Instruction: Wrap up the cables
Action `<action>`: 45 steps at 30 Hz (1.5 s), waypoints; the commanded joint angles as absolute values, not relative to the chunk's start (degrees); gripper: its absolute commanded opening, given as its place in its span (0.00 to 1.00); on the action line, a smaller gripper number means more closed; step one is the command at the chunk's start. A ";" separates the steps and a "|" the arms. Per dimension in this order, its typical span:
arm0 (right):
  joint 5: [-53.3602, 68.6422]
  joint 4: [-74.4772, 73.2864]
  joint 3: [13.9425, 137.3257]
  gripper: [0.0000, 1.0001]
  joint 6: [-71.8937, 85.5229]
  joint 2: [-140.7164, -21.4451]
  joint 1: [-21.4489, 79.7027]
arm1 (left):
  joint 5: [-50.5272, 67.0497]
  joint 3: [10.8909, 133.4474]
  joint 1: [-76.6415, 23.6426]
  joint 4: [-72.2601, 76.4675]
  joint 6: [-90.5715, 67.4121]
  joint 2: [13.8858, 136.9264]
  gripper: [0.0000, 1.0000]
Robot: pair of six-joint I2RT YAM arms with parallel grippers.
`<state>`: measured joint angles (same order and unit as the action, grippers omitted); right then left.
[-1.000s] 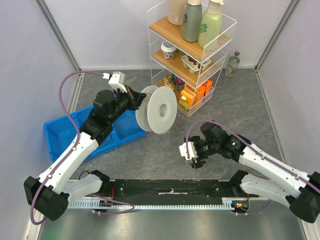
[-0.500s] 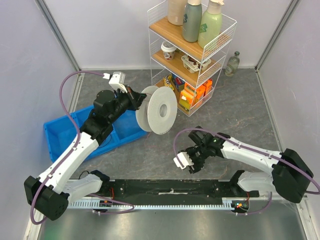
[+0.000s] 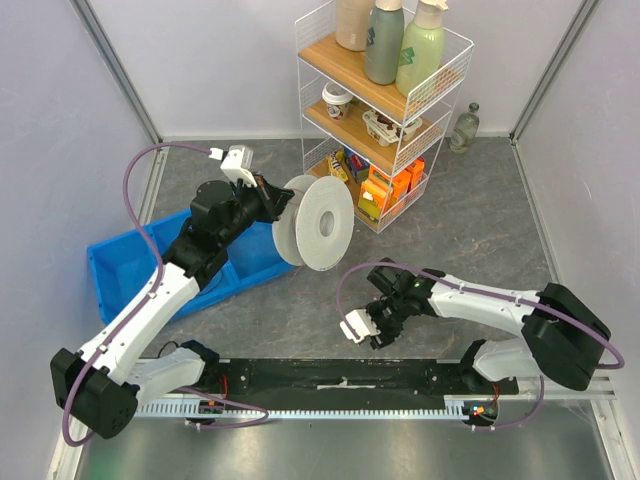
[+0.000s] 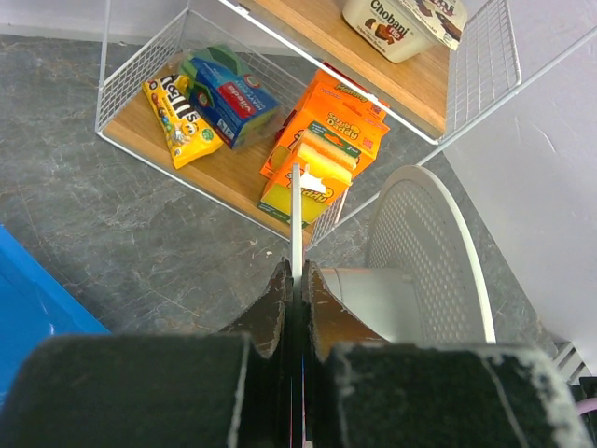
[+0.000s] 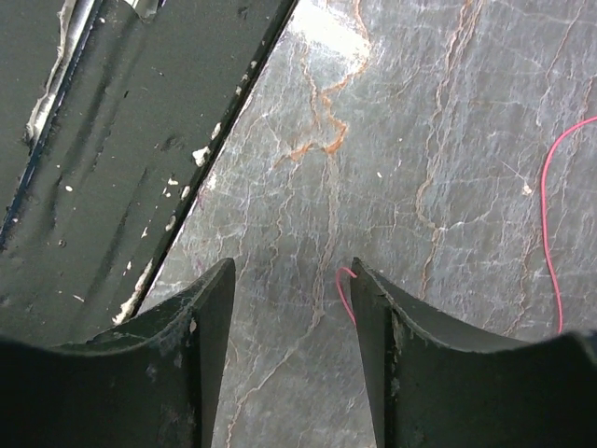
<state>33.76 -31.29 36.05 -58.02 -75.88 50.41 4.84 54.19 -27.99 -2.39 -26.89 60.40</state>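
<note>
A white cable spool [image 3: 318,222] is held up in the air above the table. My left gripper [image 3: 283,200] is shut on the thin rim of one spool flange [image 4: 296,210]; the hub [image 4: 368,297] and the perforated far flange [image 4: 431,252] show to its right. My right gripper [image 5: 292,280] hangs open just above the grey table near the front, also seen from above [image 3: 372,328]. A thin red cable [image 5: 550,224] lies on the table; its curled end [image 5: 343,291] sits between the jaws beside the right finger, ungripped.
A blue bin [image 3: 120,270] sits under the left arm. A wire shelf rack [image 3: 385,110] with bottles, a cup and snack packs stands behind the spool, a glass bottle [image 3: 465,128] to its right. A black strip [image 5: 112,121] runs along the near edge.
The right arm has moved down and slightly toward the near edge, and its jaws have narrowed around the red cable's end. The left arm still holds the spool in place.
</note>
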 commanded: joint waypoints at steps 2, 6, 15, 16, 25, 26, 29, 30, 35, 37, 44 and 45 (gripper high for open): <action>32.61 -29.53 38.67 0.59 -57.40 -77.08 51.59 | 5.71 54.84 -27.95 3.96 -27.07 59.94 0.02; 31.64 -29.36 39.11 0.54 -57.13 -78.05 52.21 | 5.80 54.76 -27.95 3.96 -27.07 59.94 0.01; 31.03 -29.35 39.81 0.39 -56.69 -79.45 52.38 | 5.80 54.40 -27.95 3.96 -27.07 59.77 0.02; 31.03 -29.27 39.90 0.37 -56.78 -79.63 52.38 | 5.63 54.40 -28.04 3.96 -26.98 59.68 0.02; 30.41 -28.92 40.17 0.25 -56.43 -80.16 52.38 | 5.80 54.32 -27.95 3.87 -26.89 59.59 0.01; 30.32 -28.83 40.25 0.21 -56.16 -80.24 52.38 | 5.80 54.32 -27.95 3.78 -26.81 59.59 0.02; 30.06 -28.39 40.25 0.07 -55.81 -80.42 52.38 | 5.89 54.14 -27.95 3.78 -26.81 59.59 0.02; 29.97 -28.30 40.25 0.01 -55.64 -80.33 52.38 | 5.98 54.14 -27.95 3.78 -26.81 59.59 0.02; 31.90 -26.20 39.81 0.00 -53.09 -77.62 52.38 | 4.58 55.28 -27.95 1.15 -25.93 60.55 0.02; 33.65 -25.93 41.39 0.00 -50.64 -75.51 52.56 | 3.26 55.81 -27.95 0.35 -25.49 60.82 0.01; 37.61 -33.83 54.29 0.00 -45.10 -67.95 58.17 | -9.04 62.83 -28.04 -9.04 -25.31 64.94 0.02; 37.70 -34.45 56.32 0.00 -44.22 -67.16 59.40 | -10.01 63.71 -28.04 -9.84 -25.40 65.65 0.02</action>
<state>33.21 -31.44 47.48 -48.97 -72.05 55.86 -1.98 56.55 -28.03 -8.73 -26.48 63.81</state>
